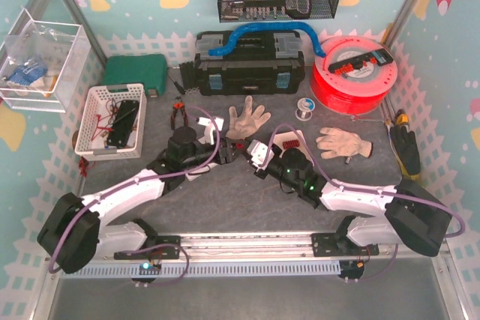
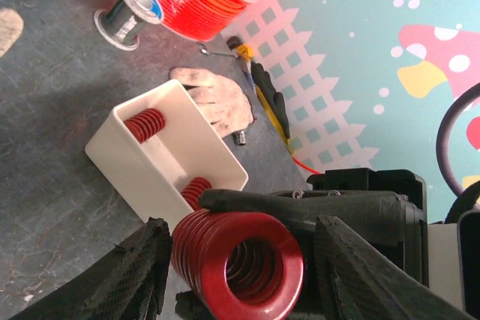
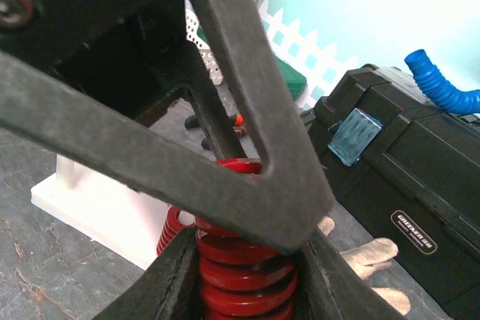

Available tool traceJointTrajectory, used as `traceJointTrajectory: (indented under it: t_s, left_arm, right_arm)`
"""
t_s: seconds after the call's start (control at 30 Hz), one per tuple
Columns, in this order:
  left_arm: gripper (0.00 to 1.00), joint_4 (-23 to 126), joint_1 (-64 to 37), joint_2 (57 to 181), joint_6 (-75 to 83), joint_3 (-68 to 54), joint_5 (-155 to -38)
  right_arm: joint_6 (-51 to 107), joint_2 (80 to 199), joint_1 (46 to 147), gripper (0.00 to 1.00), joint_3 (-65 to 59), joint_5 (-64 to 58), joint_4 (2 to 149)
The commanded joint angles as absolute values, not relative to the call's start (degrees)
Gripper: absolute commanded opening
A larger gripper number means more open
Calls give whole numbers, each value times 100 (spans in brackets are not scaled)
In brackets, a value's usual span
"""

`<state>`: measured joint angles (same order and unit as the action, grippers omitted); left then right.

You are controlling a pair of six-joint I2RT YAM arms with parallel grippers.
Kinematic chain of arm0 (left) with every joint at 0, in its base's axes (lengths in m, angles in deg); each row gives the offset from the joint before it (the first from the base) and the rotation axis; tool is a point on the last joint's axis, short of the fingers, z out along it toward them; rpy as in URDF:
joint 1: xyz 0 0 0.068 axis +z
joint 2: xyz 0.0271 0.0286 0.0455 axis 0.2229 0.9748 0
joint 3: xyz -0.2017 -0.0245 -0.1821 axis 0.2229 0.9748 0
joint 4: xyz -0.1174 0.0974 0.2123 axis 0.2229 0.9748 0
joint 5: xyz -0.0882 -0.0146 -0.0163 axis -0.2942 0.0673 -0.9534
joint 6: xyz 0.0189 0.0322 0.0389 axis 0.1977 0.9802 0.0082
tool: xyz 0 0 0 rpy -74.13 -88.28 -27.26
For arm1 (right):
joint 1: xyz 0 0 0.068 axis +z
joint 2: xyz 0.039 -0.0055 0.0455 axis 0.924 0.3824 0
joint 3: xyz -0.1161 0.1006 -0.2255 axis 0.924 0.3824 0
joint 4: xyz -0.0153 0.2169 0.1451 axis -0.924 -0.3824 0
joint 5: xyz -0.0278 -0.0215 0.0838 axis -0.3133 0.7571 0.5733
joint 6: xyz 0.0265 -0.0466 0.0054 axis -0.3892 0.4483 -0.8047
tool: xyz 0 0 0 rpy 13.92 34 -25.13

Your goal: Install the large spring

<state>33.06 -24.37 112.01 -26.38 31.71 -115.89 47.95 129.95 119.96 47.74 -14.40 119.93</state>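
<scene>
The large spring (image 2: pixel 240 260), a thick red coil, is held above the table where the two arms meet (image 1: pixel 237 146). My right gripper (image 3: pixel 244 264) is shut on it, one finger pressed against each side of the coil. My left gripper (image 2: pixel 244 241) is open, a finger on either side of the spring with a narrow gap at each. In the right wrist view, one black finger (image 3: pixel 247 148) of the left gripper crosses in front of the spring (image 3: pixel 244 275). Just behind stands a white box (image 2: pixel 161 159) holding smaller red springs (image 2: pixel 146 124).
Two work gloves (image 1: pixel 247 118) (image 1: pixel 343 142) lie beyond the grippers. Further back are a black toolbox (image 1: pixel 251 65) and a red filament spool (image 1: pixel 352 73). A white basket (image 1: pixel 112 119) and pliers (image 1: pixel 178 114) are at the left, a small wire spool (image 1: pixel 304 108) is mid-table.
</scene>
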Motion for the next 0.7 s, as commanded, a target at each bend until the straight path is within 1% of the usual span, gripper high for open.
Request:
traceJointTrajectory:
  t_s: [0.0,0.13,0.17,0.23,0.37,0.4,0.43,0.53,0.6,0.67]
  left_arm:
    - [53,3459,-2421,11379,-2634,2873,-11822]
    - [44,3551,-2421,11582,-2616,2771,-11792]
    - [40,3551,-2421,11621,-2612,2761,-11789]
    - [30,3560,-2421,11673,-2596,2743,-11806]
    - [6,3610,-2424,11653,-2514,2721,-11761]
    - [2,3636,-2418,11631,-2483,2705,-11744]
    - [0,3665,-2413,11609,-2453,2680,-11725]
    - [0,3822,-2405,11539,-2312,2593,-11588]
    - [0,3967,-2383,11485,-2198,2540,-11445]
    - [0,4087,-2338,11430,-2094,2502,-11266]
  right_arm:
    - [4826,13075,12048,10,4608,-1476,12195]
    - [4855,13132,12073,10,4538,-1550,12111]
    - [4850,13142,12081,10,4523,-1550,12082]
    - [4854,13153,12080,10,4499,-1567,12044]
    - [4828,13159,12092,11,4458,-1615,11947]
    - [4789,13153,12095,15,4420,-1639,11847]
    - [4747,13156,12092,19,4351,-1657,11707]
    - [4631,13135,12095,33,4157,-1488,11137]
    - [4402,13072,12091,44,4056,-1492,10803]
    - [4173,12927,12090,52,3974,-1570,10480]
